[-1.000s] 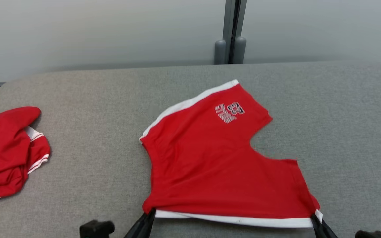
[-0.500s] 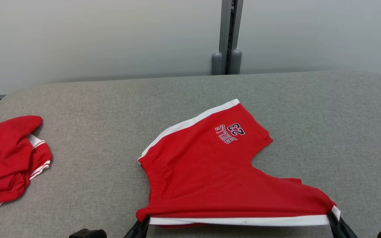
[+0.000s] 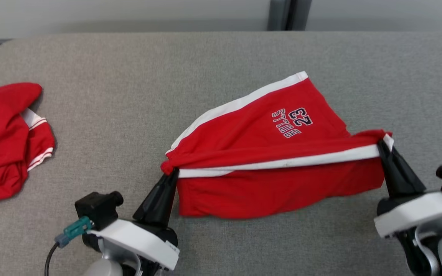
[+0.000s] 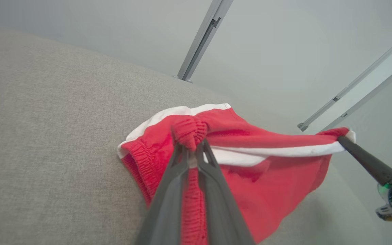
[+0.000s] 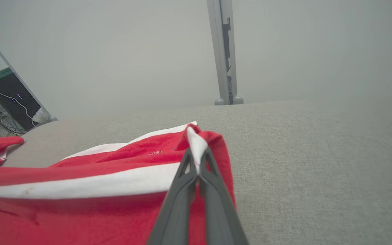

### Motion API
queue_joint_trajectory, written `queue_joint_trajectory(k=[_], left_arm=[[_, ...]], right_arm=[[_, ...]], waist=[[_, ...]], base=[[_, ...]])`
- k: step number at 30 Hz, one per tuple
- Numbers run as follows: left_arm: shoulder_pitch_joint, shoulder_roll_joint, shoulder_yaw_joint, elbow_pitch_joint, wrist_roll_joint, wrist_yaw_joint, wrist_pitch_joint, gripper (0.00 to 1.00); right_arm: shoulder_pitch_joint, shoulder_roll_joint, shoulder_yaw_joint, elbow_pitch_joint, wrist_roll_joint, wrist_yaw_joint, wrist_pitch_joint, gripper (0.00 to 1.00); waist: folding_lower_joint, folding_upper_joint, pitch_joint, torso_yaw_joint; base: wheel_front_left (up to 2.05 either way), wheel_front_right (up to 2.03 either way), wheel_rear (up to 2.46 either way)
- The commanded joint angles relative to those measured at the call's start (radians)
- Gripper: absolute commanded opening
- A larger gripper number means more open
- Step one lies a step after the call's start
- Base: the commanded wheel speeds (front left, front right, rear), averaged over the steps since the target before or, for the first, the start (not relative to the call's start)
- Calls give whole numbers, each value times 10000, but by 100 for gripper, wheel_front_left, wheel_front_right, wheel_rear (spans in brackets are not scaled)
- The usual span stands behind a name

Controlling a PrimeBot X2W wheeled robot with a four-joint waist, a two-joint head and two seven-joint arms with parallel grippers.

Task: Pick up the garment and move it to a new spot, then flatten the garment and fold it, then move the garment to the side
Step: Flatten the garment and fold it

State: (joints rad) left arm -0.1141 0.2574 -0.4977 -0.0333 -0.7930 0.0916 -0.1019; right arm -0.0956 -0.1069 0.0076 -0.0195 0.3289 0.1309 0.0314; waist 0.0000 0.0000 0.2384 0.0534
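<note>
**Shorts held mid-fold over the middle of the table**

The red shorts (image 3: 267,142) are at the middle of the grey padded table (image 3: 121,115). Their far leg, with the "23" lettering (image 3: 293,122), lies flat on the table. The near side edge, marked by a white stripe (image 3: 282,163), is raised off the table and pulled taut between the two grippers, with red cloth hanging below it.

The left gripper (image 3: 173,173) is clamped on the bunched elastic waistband corner, toward the table's near edge. The right gripper (image 3: 381,145) is pinched tight on the hem corner where the stripe ends, toward the table's right side. Both sets of jaws are closed with cloth between them.

Judging by this, the pick-up and flattening look done, since the resting part of the shorts is smooth and spread out. The fold seems to be the step in hand, with the lifted leg about to go over the lettered one. That leaves laying the edge down squarely, letting go, perhaps a second fold, and moving the shorts to the side.

The table top is a woven grey fabric with rounded corners. A loose pile of red clothing with white trim (image 3: 6,138) sits at its left edge. Behind its far edge are plain pale wall panels joined by a grey upright post (image 3: 284,15). Past the table's left end, the right wrist view shows dark equipment with cables (image 5: 5,98).
</note>
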Motion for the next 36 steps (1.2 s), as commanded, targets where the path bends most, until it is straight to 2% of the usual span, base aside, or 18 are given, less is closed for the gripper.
queue_joint_trajectory(k=[1,13,24,25,26,27,28,29,36], left_arm=[[-426,-71,74,128,44,-125,-82,0],[-2335,-666,48,1355,295,-739,-697,0],[-2822,-966,-100,2021,322,-1032,-993,0],[-2885,-987,-128,2096,343,-1072,-1010,47],[-2943,-994,-143,2145,392,-1094,-1046,100],[-2988,-1006,-169,2222,411,-1109,-1059,100],[-3048,-1004,-212,2280,488,-1134,-1089,100],[-3090,-1024,-230,2338,509,-1146,-1127,100],[-3017,-990,-74,2562,1112,-812,-1473,100]], right_arm=[[-553,-231,76,301,102,-2,-82,0],[-4757,-1518,1298,3259,820,-2,-412,0],[-6432,-1993,2449,5222,1463,-2,-901,0],[-6550,-2014,2518,5400,1524,-2,-955,0],[-6621,-2024,2582,5535,1583,-2,-987,0],[-6696,-2022,2689,5674,1645,-2,-1081,33],[-6761,-2038,2794,5771,1693,-2,-1161,90],[-6790,-2024,2892,5839,1765,-2,-1258,100],[-6532,-2140,3255,6167,1809,-2,-2342,100]], waist=[[0,0,797,288],[0,0,2140,925],[0,0,2379,1289],[0,0,2385,1311],[0,0,2383,1326],[0,0,2374,1332],[0,0,2360,1330],[0,0,2343,1316],[0,0,2010,1140]], base=[[0,0,0],[0,0,0],[0,0,0],[0,0,0],[0,0,0],[0,0,0],[0,0,0],[0,0,0],[0,0,0]])
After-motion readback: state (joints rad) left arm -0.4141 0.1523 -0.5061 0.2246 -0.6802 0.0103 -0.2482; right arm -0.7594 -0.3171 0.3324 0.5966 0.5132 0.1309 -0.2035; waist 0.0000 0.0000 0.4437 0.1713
